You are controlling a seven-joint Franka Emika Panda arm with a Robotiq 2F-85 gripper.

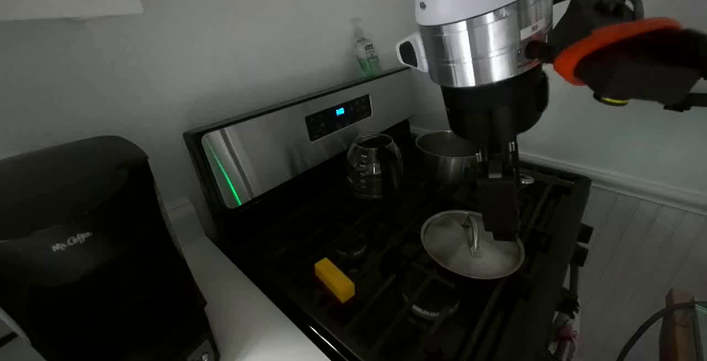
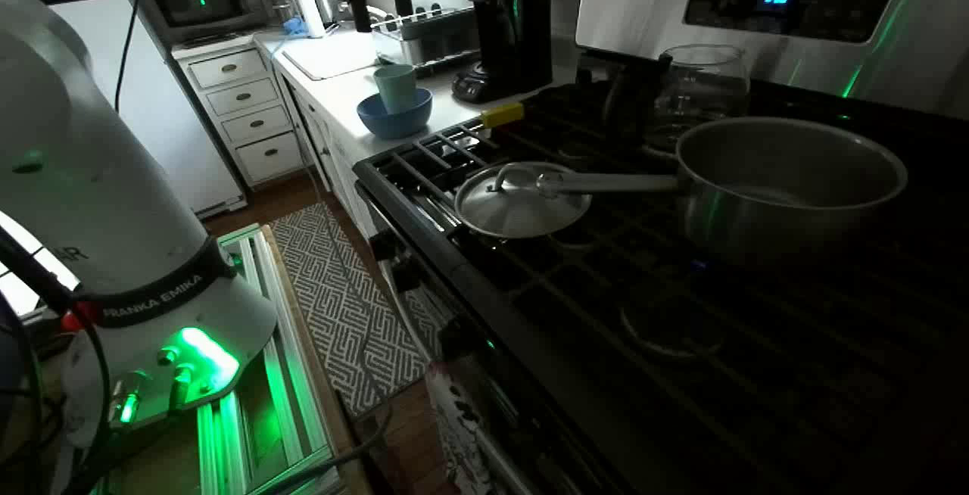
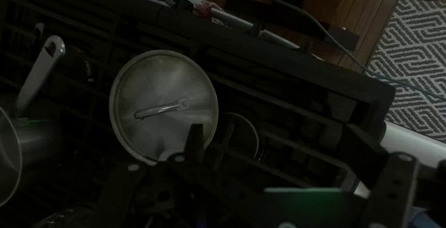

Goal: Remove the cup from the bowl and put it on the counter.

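The hand (image 2: 384,17) is spread wide; the cup (image 2: 395,88) seems light and stiff (plastic, perhaps): pinch its sides above the bowl (image 2: 395,124).

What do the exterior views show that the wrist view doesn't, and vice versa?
Only the exterior views: the pale cup, standing in the blue bowl in an exterior view; the coffee maker and yellow block, in both exterior views.
Only the wrist view: what looks like a dark grey block on the wooden floor.
Shared: the open hand, the lid and the saucepan.
A blue patch low in the wrist view may be the bowl; I can't tell.
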